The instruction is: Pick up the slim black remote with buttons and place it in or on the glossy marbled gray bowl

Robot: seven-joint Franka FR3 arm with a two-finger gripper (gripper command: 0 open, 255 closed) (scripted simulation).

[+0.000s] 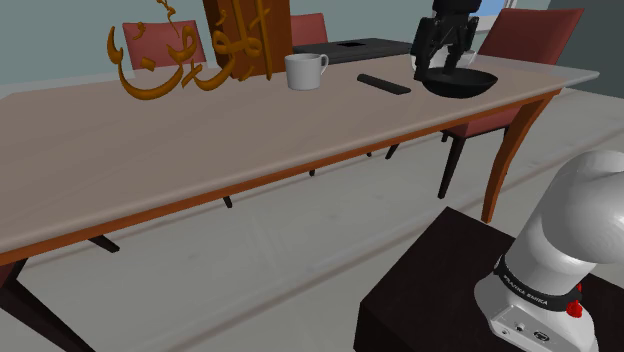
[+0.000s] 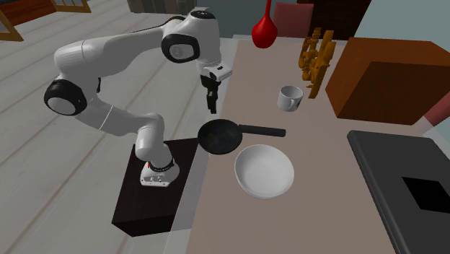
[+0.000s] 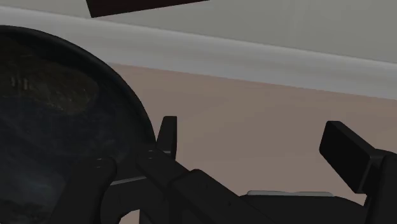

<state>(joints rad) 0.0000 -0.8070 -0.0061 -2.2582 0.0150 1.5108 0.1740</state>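
Status: nothing completed. Slim black remote (image 1: 384,85) lies flat on the table (image 1: 200,150) just beside the dark marbled bowl (image 1: 458,83), ungrasped. My gripper (image 1: 442,66) hangs above that bowl, jaws spread, empty. Grasp, lift and placement are outstanding.

The bowl (image 3: 51,127) is showing a glossy, marbled dark grey inside and is catching soft reflections. The remote (image 1: 384,84) is presenting as matt black; its material cannot be told. The table (image 1: 200,140) is reading as smooth, matt pale tan on top, with its edge and legs showing orange-brown wood. The mug (image 1: 304,71) is appearing plain white and smooth. The calligraphy ornament (image 1: 160,60) is gleaming golden-brown and glossy. The gripper (image 3: 254,137) is looking matt black throughout. The white bowl (image 2: 264,170) is appearing smooth.
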